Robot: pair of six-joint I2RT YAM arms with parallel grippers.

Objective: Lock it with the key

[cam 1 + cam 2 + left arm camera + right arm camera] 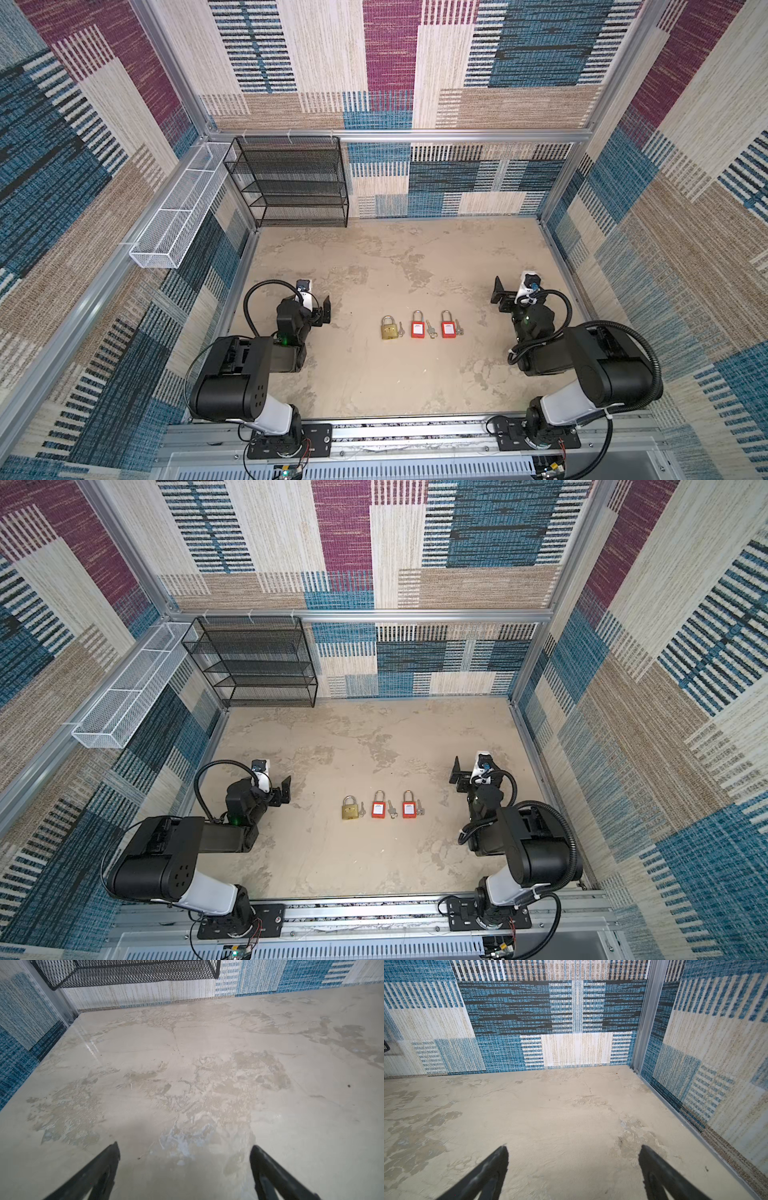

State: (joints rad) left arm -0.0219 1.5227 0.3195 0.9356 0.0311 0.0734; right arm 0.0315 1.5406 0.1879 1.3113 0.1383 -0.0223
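Observation:
Three padlocks lie in a row mid-table in both top views: a brass padlock point(388, 329) point(350, 809), a red padlock point(417, 328) point(378, 808) and a second red padlock point(447, 328) point(409, 808). A small silver key lies just right of each: brass lock's key point(400, 329), middle key point(430, 331), right key point(458, 329). My left gripper point(323, 311) point(185, 1153) hovers open left of the row. My right gripper point(500, 296) point(574, 1151) stands open to the right of it. Both wrist views show only bare table between the fingers.
A black mesh shelf point(291, 183) stands against the back wall at the left. A white wire basket point(174, 208) hangs on the left wall. Carpet-patterned walls enclose the beige table point(374, 257); a metal rail point(415, 432) runs along the front.

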